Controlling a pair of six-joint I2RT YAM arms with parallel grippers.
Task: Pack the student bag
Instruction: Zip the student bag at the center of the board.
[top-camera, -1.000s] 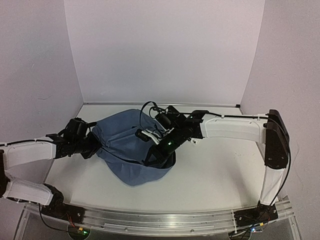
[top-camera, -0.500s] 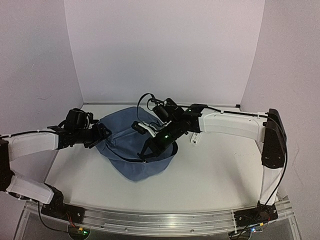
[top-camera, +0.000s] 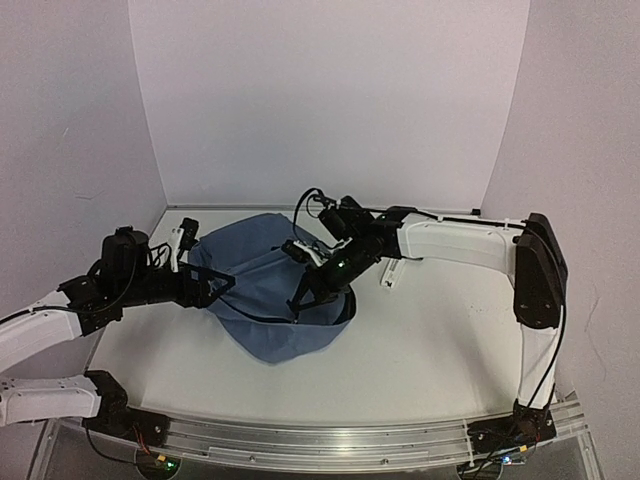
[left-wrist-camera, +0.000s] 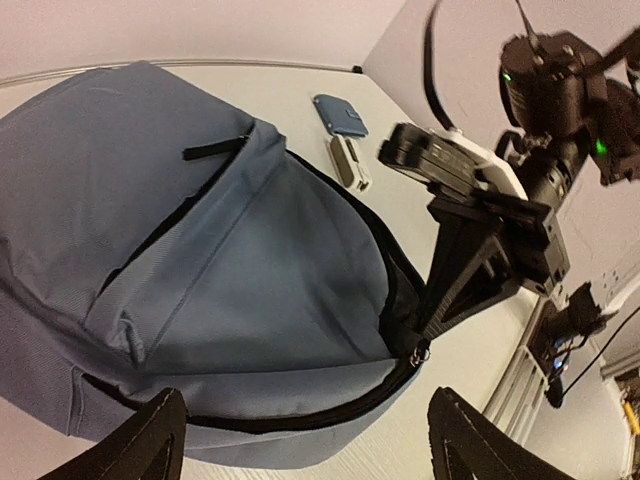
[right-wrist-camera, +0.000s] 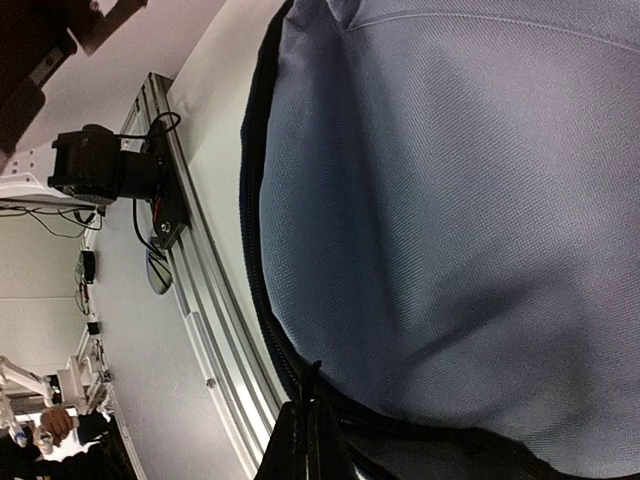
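The student bag (top-camera: 265, 300) is slate-blue fabric with a dark zipper and lies flat mid-table; it fills the left wrist view (left-wrist-camera: 200, 250) and the right wrist view (right-wrist-camera: 450, 200). My left gripper (top-camera: 218, 290) hangs open at the bag's left edge, touching nothing; its two dark fingertips (left-wrist-camera: 150, 440) frame the bag's zippered rim. My right gripper (top-camera: 300, 306) is shut on the zipper pull (right-wrist-camera: 318, 385) at the bag's near right side, and it also shows in the left wrist view (left-wrist-camera: 428, 330). The main zipper gapes open beside it. The bag's inside is hidden.
A small blue object (left-wrist-camera: 340, 113) and a small white object (left-wrist-camera: 350, 160) lie on the table beyond the bag, the white one (top-camera: 388, 275) under the right forearm. White walls close in the back and sides. The aluminium rail (top-camera: 320, 440) runs along the near edge.
My left gripper has opened, let go of the bag's left edge and risen. The right gripper stays shut on the zipper pull and has shifted slightly.
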